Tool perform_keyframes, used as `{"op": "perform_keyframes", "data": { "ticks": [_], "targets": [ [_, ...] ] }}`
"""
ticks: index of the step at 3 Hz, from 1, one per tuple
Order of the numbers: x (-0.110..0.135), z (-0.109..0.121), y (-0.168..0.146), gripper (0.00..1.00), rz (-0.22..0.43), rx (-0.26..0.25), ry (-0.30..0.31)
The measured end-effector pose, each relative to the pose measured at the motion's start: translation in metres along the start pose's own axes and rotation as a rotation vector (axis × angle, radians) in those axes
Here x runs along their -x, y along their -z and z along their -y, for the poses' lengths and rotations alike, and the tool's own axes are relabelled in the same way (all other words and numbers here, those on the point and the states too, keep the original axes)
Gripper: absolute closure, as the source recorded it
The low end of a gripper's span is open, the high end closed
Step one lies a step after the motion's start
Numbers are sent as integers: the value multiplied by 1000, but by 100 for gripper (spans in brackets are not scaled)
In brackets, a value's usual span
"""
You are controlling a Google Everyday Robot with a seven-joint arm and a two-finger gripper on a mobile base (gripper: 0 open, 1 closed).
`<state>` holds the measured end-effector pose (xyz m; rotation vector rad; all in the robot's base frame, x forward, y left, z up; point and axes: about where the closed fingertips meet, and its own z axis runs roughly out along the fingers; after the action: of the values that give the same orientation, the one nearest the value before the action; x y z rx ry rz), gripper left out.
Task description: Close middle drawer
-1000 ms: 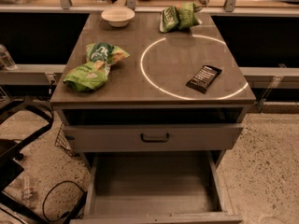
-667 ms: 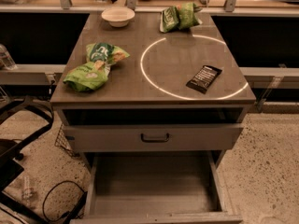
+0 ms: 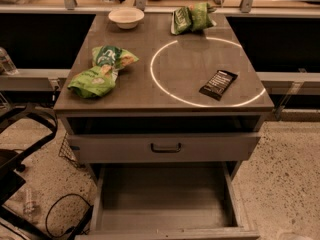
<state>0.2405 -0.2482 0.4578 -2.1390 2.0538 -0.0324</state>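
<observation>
The grey cabinet [image 3: 165, 111] stands in the middle of the camera view. The middle drawer [image 3: 165, 199] is pulled far out towards the camera, showing its deep, plain, empty grey tray. Its front [image 3: 170, 233] lies along the bottom edge of the view, and its handle is out of view. Above it, the top drawer [image 3: 165, 147], with a small dark bar handle [image 3: 166, 147], stands slightly out from the cabinet. The lowest drawer is hidden. The gripper is not in view.
On the cabinet top lie a white bowl [image 3: 126, 17], green snack bags [image 3: 102, 70] [image 3: 192, 17] and a dark wrapped bar [image 3: 218, 84] inside a lit ring. Black curved frame parts [image 3: 25, 134] and a cable [image 3: 60, 214] lie on the floor at the left.
</observation>
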Motion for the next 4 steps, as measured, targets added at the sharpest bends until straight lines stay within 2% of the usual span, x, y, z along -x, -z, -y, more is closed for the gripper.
{"op": "perform_keyframes", "data": {
  "ticks": [2,4],
  "targets": [
    [16,11,-49,100,77,10,18],
    [41,31,-83,100,101,4,80]
  ]
}}
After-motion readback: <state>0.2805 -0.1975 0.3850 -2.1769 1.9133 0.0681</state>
